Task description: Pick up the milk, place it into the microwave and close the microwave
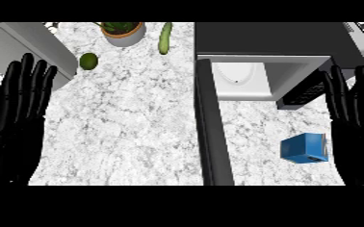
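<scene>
Milk (305, 148) on table (128, 125) just beside right hand (348, 125), near open microwave (270, 38). Left hand (20, 120) at left edge. Fingers (28, 77) of both straight, spread, empty.

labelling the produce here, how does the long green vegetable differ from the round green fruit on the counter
The cucumber is long and slim; the round fruit is short and egg-shaped. The cucumber is a paler green, the round fruit darker. The cucumber lies right of the potted plant, near the microwave; the round fruit lies left of the plant. Both are green and lie on the counter.
</scene>
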Motion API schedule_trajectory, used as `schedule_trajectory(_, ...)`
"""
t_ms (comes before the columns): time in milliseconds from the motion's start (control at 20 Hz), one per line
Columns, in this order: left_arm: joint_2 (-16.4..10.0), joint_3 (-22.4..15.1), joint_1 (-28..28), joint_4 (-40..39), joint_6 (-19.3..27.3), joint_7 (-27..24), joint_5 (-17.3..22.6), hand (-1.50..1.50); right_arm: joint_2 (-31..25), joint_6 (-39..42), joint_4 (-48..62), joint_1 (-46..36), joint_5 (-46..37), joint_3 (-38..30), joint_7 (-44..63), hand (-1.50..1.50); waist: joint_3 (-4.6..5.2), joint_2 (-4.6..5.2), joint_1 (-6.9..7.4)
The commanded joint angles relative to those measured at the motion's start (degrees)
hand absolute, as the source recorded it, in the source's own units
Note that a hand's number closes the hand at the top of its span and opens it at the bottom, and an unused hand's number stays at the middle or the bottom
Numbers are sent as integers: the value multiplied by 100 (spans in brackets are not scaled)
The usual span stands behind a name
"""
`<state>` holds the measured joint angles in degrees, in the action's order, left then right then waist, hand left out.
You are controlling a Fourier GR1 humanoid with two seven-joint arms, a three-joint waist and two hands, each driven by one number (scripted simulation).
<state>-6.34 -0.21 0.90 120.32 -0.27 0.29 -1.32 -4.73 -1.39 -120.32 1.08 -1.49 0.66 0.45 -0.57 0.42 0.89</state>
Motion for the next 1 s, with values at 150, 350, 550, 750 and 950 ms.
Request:
schedule_trajectory(150, 355, -316, -371, 393, 307, 301, -329, -150, -326, 576, -622, 242, 710, -397, 53, -150, 55, -51, -99)
schedule_trajectory(350, 620, -411, -1135, 482, 598, 330, -62, -150, -232, 615, -1165, 689, 533, 180, 618, -150, 60, -64, -83)
schedule_trajectory(550, 628, -793, -1700, 928, 773, 231, -192, -150, -329, 727, -1789, 962, 721, 49, 1032, -150, 58, -59, -87)
schedule_trajectory(750, 485, -428, -2160, 1305, 398, 133, 125, -150, -196, 554, -2433, 1252, 395, 259, 1489, -150, 60, -59, -77)
schedule_trajectory(950, 513, -770, -2754, 2158, 301, 490, 83, -150, -108, 705, -1956, 1521, 243, -26, 874, -150, 55, -59, -62)
